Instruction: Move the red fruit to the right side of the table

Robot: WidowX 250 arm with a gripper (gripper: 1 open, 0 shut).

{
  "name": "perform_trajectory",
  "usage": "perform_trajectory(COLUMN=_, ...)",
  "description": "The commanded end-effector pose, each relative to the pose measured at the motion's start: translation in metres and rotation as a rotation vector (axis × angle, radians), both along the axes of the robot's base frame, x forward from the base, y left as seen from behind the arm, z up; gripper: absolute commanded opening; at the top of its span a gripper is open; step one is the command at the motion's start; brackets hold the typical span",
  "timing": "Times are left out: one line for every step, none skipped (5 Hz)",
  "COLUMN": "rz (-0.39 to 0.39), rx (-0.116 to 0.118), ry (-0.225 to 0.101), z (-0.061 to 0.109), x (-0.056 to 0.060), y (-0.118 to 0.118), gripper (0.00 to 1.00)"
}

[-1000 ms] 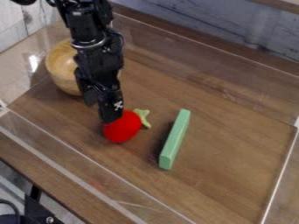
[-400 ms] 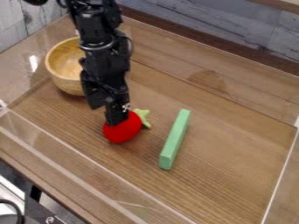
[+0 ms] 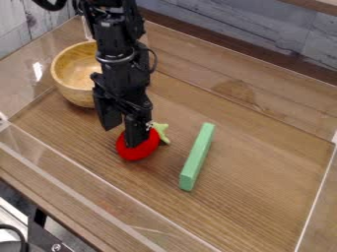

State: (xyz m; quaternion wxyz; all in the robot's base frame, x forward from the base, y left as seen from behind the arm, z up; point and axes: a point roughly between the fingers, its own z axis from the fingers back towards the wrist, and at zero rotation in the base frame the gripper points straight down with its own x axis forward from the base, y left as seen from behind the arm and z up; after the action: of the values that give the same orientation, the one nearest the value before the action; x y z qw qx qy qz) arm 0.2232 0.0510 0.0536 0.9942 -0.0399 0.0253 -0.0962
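The red fruit point(image 3: 138, 147) lies on the brown wooden table point(image 3: 250, 187), left of centre, its pale green top pointing right. My black gripper point(image 3: 128, 125) points straight down over it, open, with one finger point(image 3: 140, 128) low in front of the fruit and the other finger point(image 3: 105, 116) to its left. The fingers stand around the fruit's upper part; whether they touch it I cannot tell.
A wooden bowl point(image 3: 75, 74) sits at the back left, behind the arm. A long light-green bar point(image 3: 198, 156) lies just right of the fruit. Low clear acrylic walls point(image 3: 79, 172) border the table.
The gripper has shifted slightly right and down, from beside the fruit's left to over it. The bowl is now more fully visible behind the arm.
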Motion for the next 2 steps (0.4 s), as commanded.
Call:
perform_trajectory(rz=0.044, rx=0.010, ry=-0.015, z=0.0081, x=0.0053, y=0.0028, gripper=0.00)
perform_trajectory(rz=0.095, rx=0.010, ry=-0.010, z=0.0151, x=0.0048, y=0.0061, gripper=0.00)
